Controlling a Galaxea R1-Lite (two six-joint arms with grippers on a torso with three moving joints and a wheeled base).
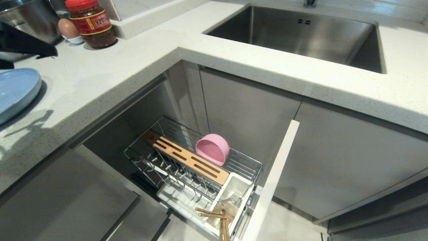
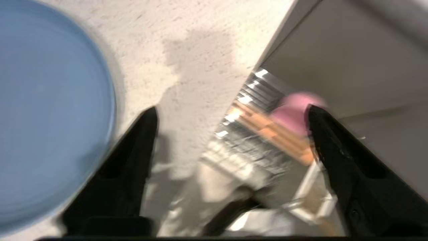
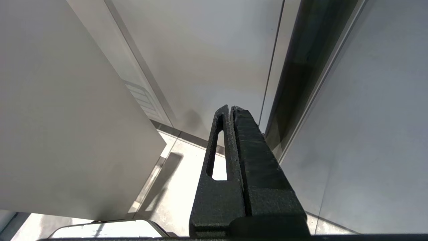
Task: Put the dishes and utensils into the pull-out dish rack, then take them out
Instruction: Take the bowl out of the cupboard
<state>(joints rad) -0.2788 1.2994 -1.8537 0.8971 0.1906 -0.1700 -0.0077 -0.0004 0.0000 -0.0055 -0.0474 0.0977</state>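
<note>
The light-blue plate [image 1: 16, 90] lies flat on the white counter at the far left. Just beyond it, at the picture's edge, is a black part of my left arm [image 1: 23, 43]. My left gripper [image 2: 232, 108] is open and empty, hanging over the counter edge beside the plate [image 2: 43, 110]. Below, the pull-out dish rack [image 1: 247, 160] stands drawn out. The pink bowl [image 1: 212, 149] rests on its side in the rack, behind the wooden strip [image 1: 187, 157]. The chopsticks [image 1: 214, 214] and a silver fork [image 1: 235, 199] sit in the white cup [image 1: 245, 183]. My right gripper [image 3: 230, 107] is shut, parked low by cabinet fronts.
A steel sink [image 1: 301, 33] is set into the counter at the back right. A red-lidded jar [image 1: 90, 23], an egg in a cup [image 1: 68, 30] and a steel pot [image 1: 30, 16] stand at the back left. The rack's white front panel [image 1: 277, 174] juts out.
</note>
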